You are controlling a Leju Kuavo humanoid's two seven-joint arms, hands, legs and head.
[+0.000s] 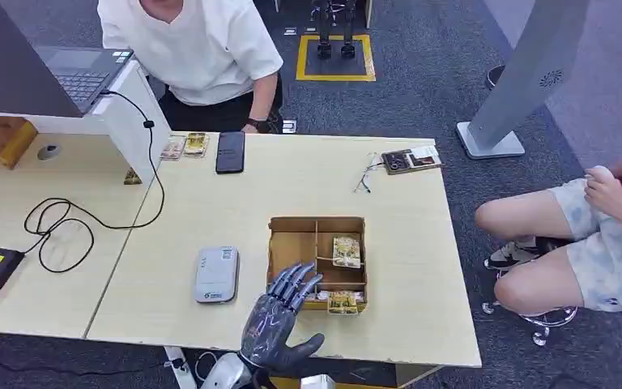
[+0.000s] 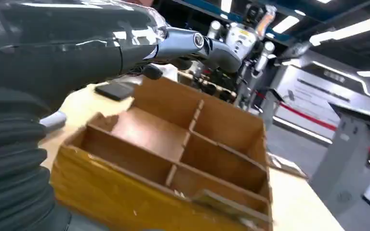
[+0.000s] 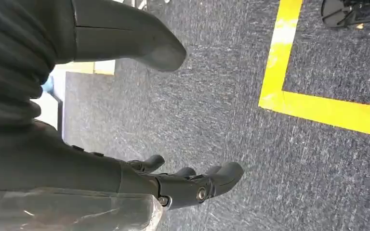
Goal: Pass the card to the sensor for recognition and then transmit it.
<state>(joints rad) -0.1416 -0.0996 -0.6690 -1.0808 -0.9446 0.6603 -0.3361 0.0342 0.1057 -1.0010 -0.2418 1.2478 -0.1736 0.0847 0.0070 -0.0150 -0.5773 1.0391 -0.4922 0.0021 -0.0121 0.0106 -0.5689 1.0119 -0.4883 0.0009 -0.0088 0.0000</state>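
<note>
A brown cardboard box (image 1: 290,245) with several compartments stands near the table's front edge. One card (image 1: 346,251) lies in its back right compartment and another card (image 1: 343,302) in the front right one. My left hand (image 1: 279,318) hovers at the box's front left corner, fingers spread, holding nothing. From the left wrist view the box (image 2: 125,192) is close below the outstretched fingers (image 2: 192,45), with a card edge (image 2: 226,202) at the near wall. The white sensor (image 1: 216,275) lies left of the box. My right hand (image 3: 173,185) hangs over the grey carpet, fingers loosely extended, empty.
A black phone (image 1: 230,151) and more cards (image 1: 185,146) lie at the table's far edge before a person in a white shirt (image 1: 194,49). A lanyard with card holder (image 1: 409,160) sits far right. A seated person (image 1: 583,235) is beside the table's right end. Black cable (image 1: 57,223) loops on the left.
</note>
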